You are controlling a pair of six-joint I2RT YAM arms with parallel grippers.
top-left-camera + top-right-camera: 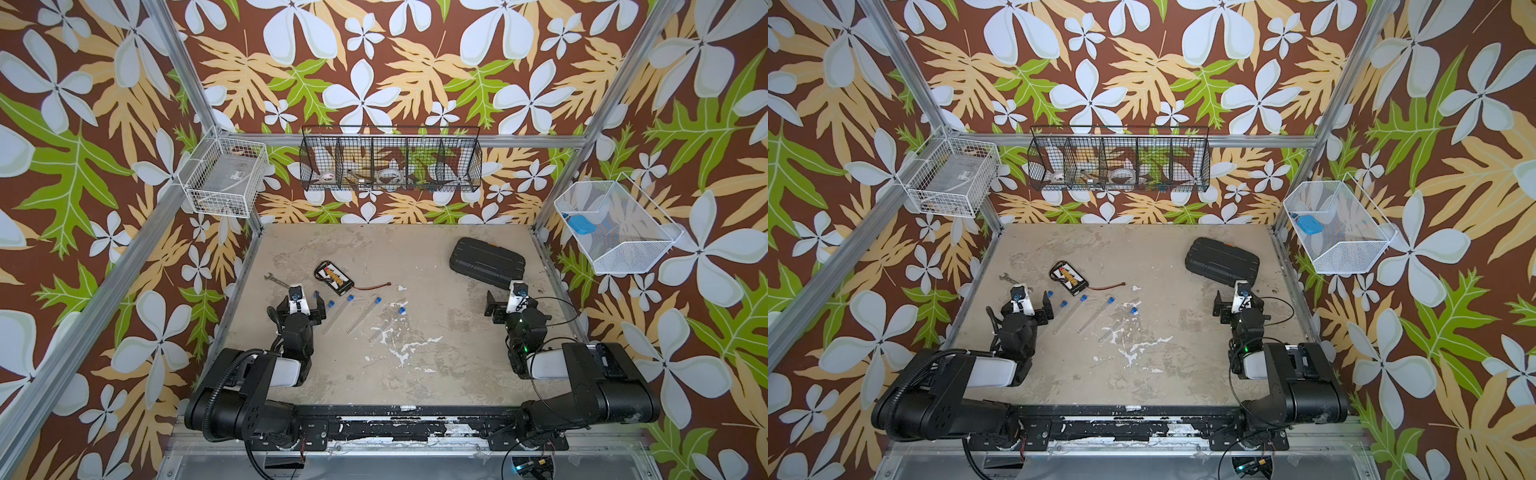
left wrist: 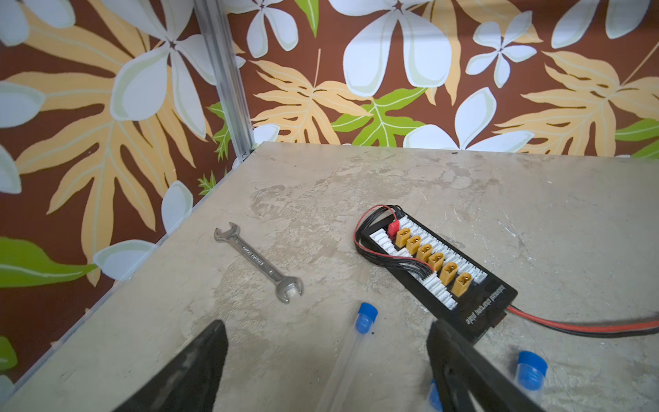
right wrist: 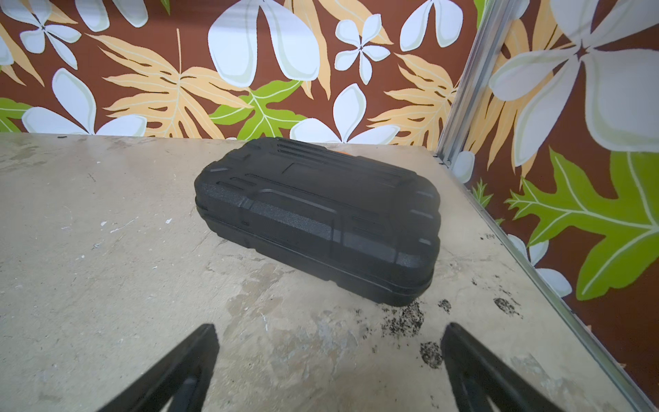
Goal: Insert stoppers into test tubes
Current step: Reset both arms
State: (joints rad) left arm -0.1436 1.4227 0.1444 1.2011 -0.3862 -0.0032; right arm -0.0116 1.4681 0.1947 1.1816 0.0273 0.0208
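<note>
The left arm (image 1: 232,399) and right arm (image 1: 602,390) are twins: bulky, rounded matte-black housings, each with one glossy white link (image 1: 286,372) midway. A ribbed black conduit (image 1: 226,374) curves over the left arm's shoulder housing, which carries small round screw heads. Thin black cables (image 1: 559,305) (looser, unsheathed) arc around the right arm, where a small green light (image 1: 521,321) glows. Each wrist bears a white camera mount (image 1: 296,296) with a dark lens. The left pincer (image 1: 302,307) and right pincer (image 1: 510,305) have black fingers (image 3: 192,367) tapering to wedges. Both arms share a black base rail (image 1: 395,422) with chipped, white-flecked paint.
</note>
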